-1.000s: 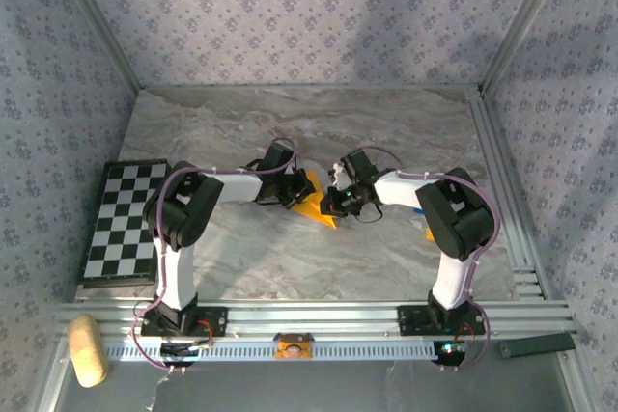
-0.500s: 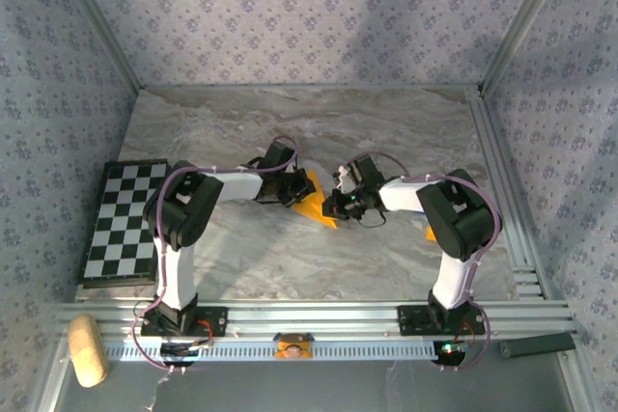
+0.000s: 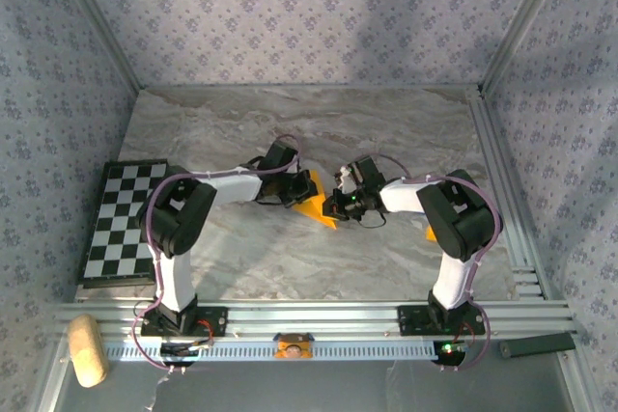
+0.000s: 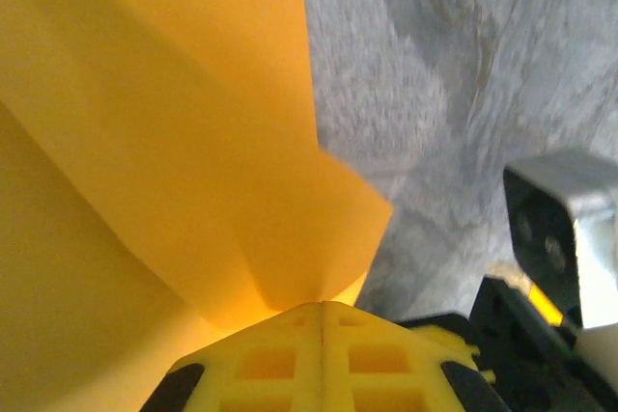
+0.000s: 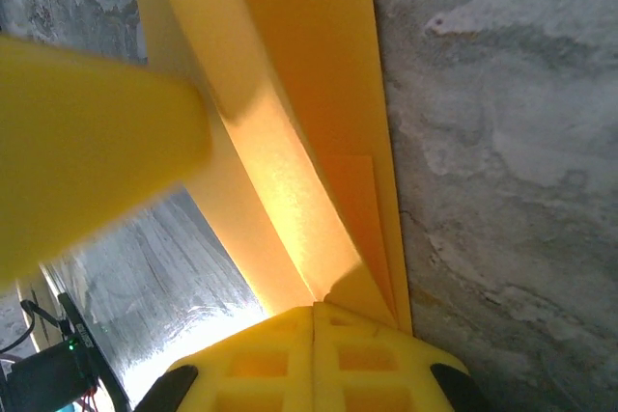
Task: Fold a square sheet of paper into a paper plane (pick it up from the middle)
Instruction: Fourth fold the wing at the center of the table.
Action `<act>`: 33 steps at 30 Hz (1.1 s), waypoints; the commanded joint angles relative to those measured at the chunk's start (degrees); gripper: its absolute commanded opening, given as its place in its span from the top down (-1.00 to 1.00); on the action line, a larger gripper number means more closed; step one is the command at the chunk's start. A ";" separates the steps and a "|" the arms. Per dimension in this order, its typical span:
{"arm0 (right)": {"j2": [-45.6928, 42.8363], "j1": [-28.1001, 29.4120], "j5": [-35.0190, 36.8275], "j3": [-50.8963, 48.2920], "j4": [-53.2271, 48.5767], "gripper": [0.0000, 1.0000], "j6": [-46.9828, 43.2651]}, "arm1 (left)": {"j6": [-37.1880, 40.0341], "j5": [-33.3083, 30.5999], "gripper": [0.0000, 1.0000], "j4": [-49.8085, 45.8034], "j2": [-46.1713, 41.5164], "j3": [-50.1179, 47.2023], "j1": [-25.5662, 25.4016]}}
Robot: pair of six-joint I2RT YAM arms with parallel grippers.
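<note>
Where the two arms reach in toward each other near the middle of the marbled tabletop, a folded orange-yellow paper sits between them, held from both sides. The left end effector is clenched on its left part and the right end effector is clenched on its right part. The two heads are close together, and the paper's pointed near corner shows below them.

Around this spot there is plenty of open marble: a broad bare stretch toward the far wall and another toward the near rail. A black-and-white chequered board lies at the left edge, well apart from the paper. A tiny orange bit sits by the right arm's elbow. Aluminium rails run along the right edge, and patterned walls close in three sides. A tan block rests on the near ledge, off the marble.

The left wrist view adds what the overhead one cannot: yellow finger pads pressed flat together, a creased fold of paper rising from their seam, its right edge free over bare marble. The right wrist view shows a like closed seam, long parallel creases running away from it, and a blurred yellow shape at the left, too close to make out.
</note>
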 commanded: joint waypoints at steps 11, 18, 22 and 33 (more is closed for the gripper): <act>2.40 -0.45 4.72 -3.35 -6.73 1.00 1.13 | 3.00 0.64 0.91 -1.63 3.35 0.93 -1.72; 2.66 -0.36 5.04 -3.47 -7.85 1.00 0.61 | 2.74 -3.82 0.92 -4.52 5.89 2.89 0.32; 2.76 -0.15 5.41 -3.46 -8.62 1.00 0.43 | 3.08 -4.43 0.92 -5.47 6.76 3.91 2.08; 2.44 -0.18 4.99 -4.39 -8.59 1.00 0.16 | 7.38 -3.57 0.89 -4.50 8.54 6.82 7.05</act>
